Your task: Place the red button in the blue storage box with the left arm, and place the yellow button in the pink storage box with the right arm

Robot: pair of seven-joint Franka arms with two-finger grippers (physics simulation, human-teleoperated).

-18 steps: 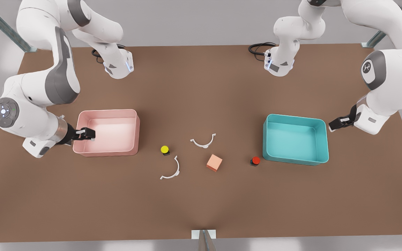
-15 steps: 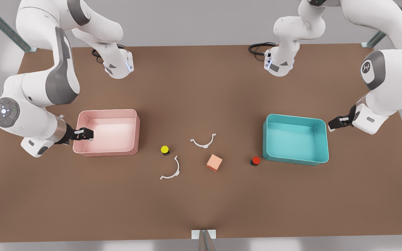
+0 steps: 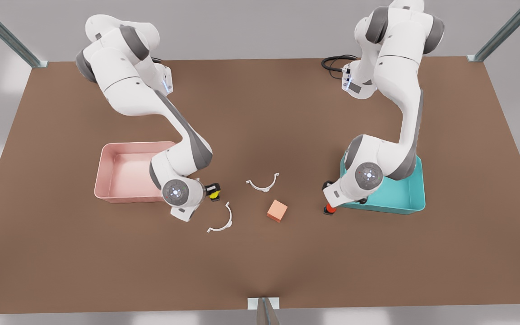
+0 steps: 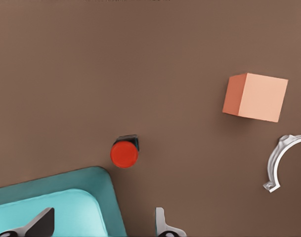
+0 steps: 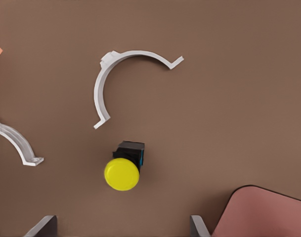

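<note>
Hovering over the red button (image 4: pixel 124 153), the left gripper (image 4: pixel 103 222) has its fingers spread, and nothing is between them. In the front view this gripper is hidden under the wrist of the arm at the front view's right; the button (image 3: pixel 330 208) peeks out under it, on the surface just beside the near corner of the blue box (image 3: pixel 411 205). The button is not yet inside the box, and the box (image 4: pixel 51 202) looks empty where it shows.

The right gripper (image 5: pixel 121 224) also has its fingers spread, with the yellow button (image 5: pixel 122 174) just ahead of them and not yet between them. In the front view this button (image 3: pixel 214 194) sits on the surface near the pink box (image 3: pixel 106 174), whose visible part holds nothing. Its gripper (image 3: pixel 210 189) is at the end of the arm at the front view's left.

Around them lie two white curved clips (image 3: pixel 263 183) (image 3: pixel 222 221) and an orange cube (image 3: pixel 277 210), which are not part of the task.

I judge that the task is at an early stage: both arms are placed above their buttons, but no button is grasped. Closing on each button, lifting, carrying to the box and releasing are all left.
</note>
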